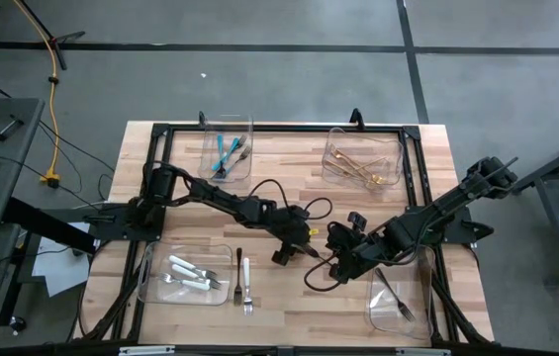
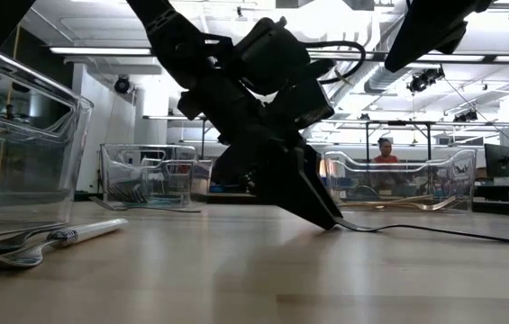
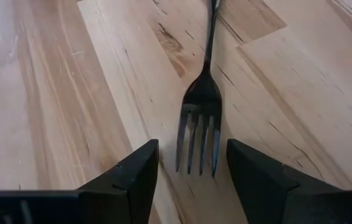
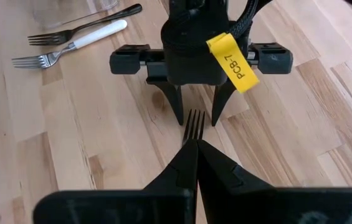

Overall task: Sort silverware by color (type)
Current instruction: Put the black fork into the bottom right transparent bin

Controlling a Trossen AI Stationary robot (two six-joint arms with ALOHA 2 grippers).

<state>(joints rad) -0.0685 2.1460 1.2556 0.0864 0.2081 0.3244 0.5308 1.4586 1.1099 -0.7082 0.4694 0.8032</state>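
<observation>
Fork: dark fork [image 3: 202,118] lies flat on the table [image 1: 289,297], mid-table.
Left claw [image 3: 191,163]: spread, straddling the tines.
Right claw [image 4: 195,163]: pressed together, nothing held, facing it.
Risk: closing too high may skid the thin fork away.

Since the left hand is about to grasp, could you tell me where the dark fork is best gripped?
Grip the dark fork at its head, coming from above: it lies flat on the table, and the left hand already has open fingers either side of the tines.
</observation>
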